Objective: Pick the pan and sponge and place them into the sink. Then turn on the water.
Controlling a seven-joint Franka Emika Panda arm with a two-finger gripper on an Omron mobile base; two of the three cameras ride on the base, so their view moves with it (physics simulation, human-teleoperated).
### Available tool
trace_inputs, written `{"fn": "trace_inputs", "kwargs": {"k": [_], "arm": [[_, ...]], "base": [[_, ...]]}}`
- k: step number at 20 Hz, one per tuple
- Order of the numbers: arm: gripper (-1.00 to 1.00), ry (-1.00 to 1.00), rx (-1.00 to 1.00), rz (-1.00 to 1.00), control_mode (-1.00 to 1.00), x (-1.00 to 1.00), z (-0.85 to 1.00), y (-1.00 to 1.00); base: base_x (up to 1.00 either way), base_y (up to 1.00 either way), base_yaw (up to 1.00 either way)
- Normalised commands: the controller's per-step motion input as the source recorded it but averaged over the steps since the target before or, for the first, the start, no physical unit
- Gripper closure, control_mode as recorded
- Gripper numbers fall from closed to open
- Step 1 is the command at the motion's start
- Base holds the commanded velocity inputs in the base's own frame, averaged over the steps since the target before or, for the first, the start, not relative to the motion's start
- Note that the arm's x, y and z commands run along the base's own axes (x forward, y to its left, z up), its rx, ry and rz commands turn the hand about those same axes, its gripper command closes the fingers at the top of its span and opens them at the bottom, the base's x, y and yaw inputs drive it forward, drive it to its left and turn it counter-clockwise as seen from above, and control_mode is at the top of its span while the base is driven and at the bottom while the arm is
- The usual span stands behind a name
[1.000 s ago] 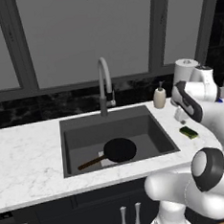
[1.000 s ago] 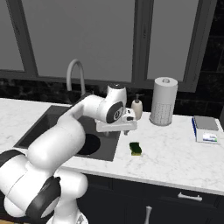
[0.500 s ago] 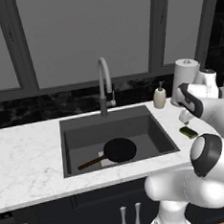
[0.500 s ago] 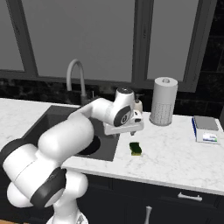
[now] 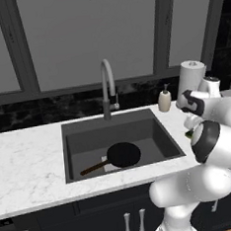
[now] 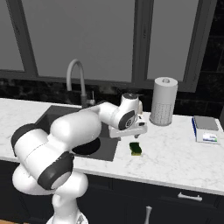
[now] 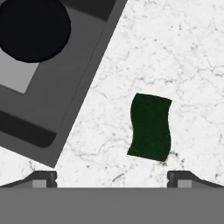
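Note:
The black pan [image 5: 123, 154] lies at the bottom of the dark grey sink [image 5: 75, 141], its wooden handle [image 5: 92, 168] pointing left. On the white marble just right of the sink lies the sponge [image 6: 136, 149], green side up, also seen in the hand view as the sponge [image 7: 151, 127]. My gripper [image 6: 137, 136] hangs a little above the sponge, pointing down. It is open, its fingertips [image 7: 43, 178] spread wide with nothing between them. No water runs from the gooseneck faucet [image 5: 106, 86].
A beige soap bottle [image 5: 164, 99] and a paper towel roll [image 6: 163, 101] stand at the back of the counter behind the sponge. A small grey box [image 6: 205, 129] lies far right. My own arm arches across the sink's right half.
The hand has swung right from the sink's edge and dropped lower, so it now hangs over the sponge. Pan and sponge have not moved.

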Motion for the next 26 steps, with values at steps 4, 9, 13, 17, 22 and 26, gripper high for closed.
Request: {"fn": "trace_inputs", "kwargs": {"k": [4,9,13,17,22,26], "arm": [[-1.0,0.0,0.0,0.0,-1.0,0.0,-0.36,-0.11],[-1.0,0.0,0.0,0.0,-1.0,0.0,-0.36,-0.1],[-1.0,0.0,0.0,0.0,-1.0,0.11,-0.33,-0.11],[-1.0,0.0,0.0,0.0,-1.0,0.11,-0.3,-0.1],[-1.0,0.0,0.0,0.0,-1.0,0.14,-0.15,-0.17],[-1.0,0.0,0.0,0.0,-1.0,0.15,0.0,-0.19]], "base": [[0.0,0.0,0.0],[0.0,0.0,0.0],[0.0,0.0,0.0],[0.0,0.0,0.0],[0.0,0.0,0.0],[0.0,0.0,0.0]]}}
